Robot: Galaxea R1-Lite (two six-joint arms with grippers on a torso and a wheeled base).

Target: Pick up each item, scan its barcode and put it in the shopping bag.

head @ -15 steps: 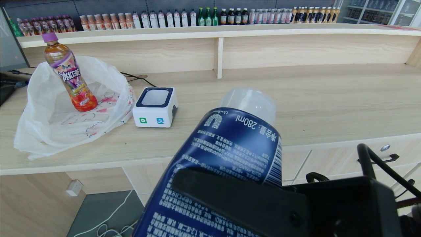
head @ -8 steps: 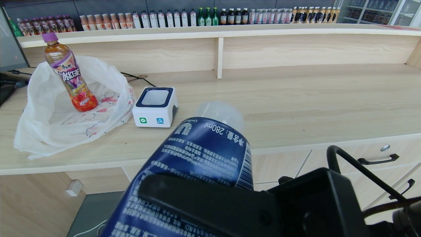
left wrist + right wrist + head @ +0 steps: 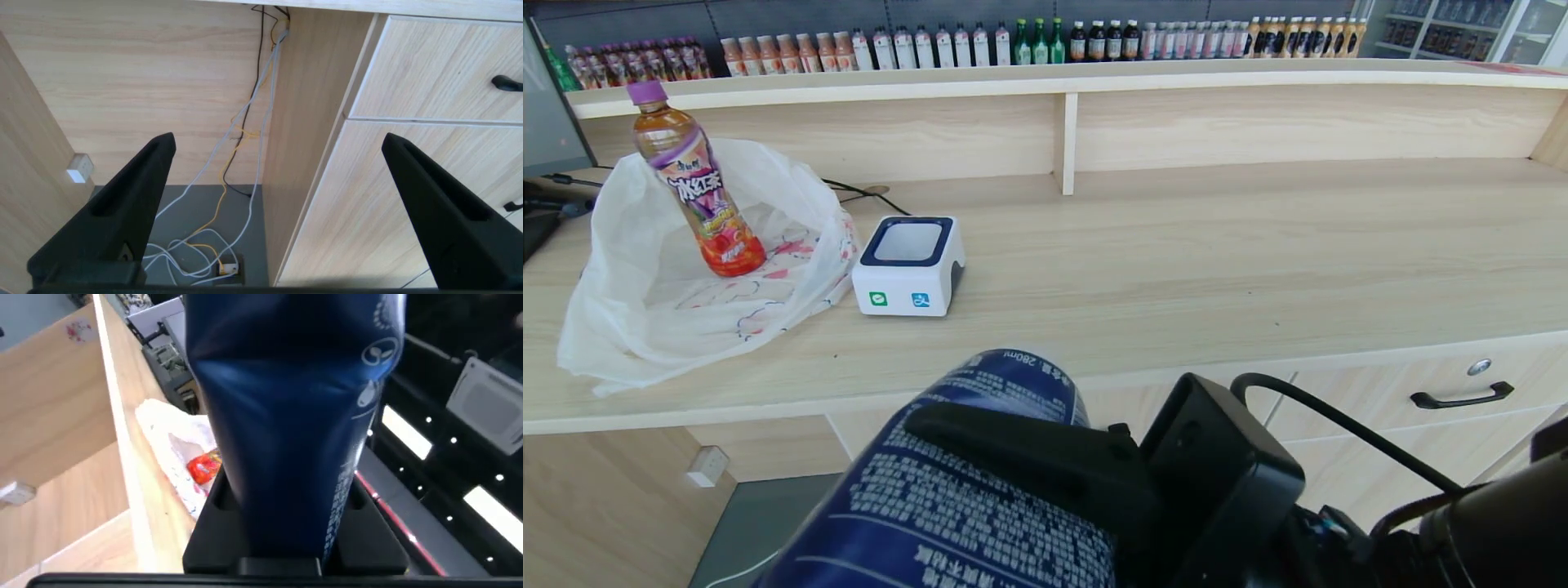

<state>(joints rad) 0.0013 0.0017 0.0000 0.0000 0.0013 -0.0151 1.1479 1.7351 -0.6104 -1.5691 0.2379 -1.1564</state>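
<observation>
My right gripper (image 3: 1045,482) is shut on a dark blue bottle (image 3: 956,490) with white print, held low in front of the counter's front edge. The same blue bottle (image 3: 294,416) sits between the jaws in the right wrist view. A white scanner (image 3: 908,264) with a dark-rimmed window stands on the counter. To its left lies the white shopping bag (image 3: 645,294), open, with a tea bottle (image 3: 690,184) with a purple cap standing in it. My left gripper (image 3: 278,212) is open, below the counter, facing the cabinet side and cables.
The wooden counter (image 3: 1258,245) stretches to the right of the scanner. A raised shelf (image 3: 1062,82) with a row of drink bottles runs along the back. Drawers with black handles (image 3: 1462,398) sit under the counter at right. Cables (image 3: 221,245) lie on the floor.
My right gripper has carried the blue bottle down and toward the left; its clear cap has dropped from sight and the bottle now lies lower against the counter's front edge.
</observation>
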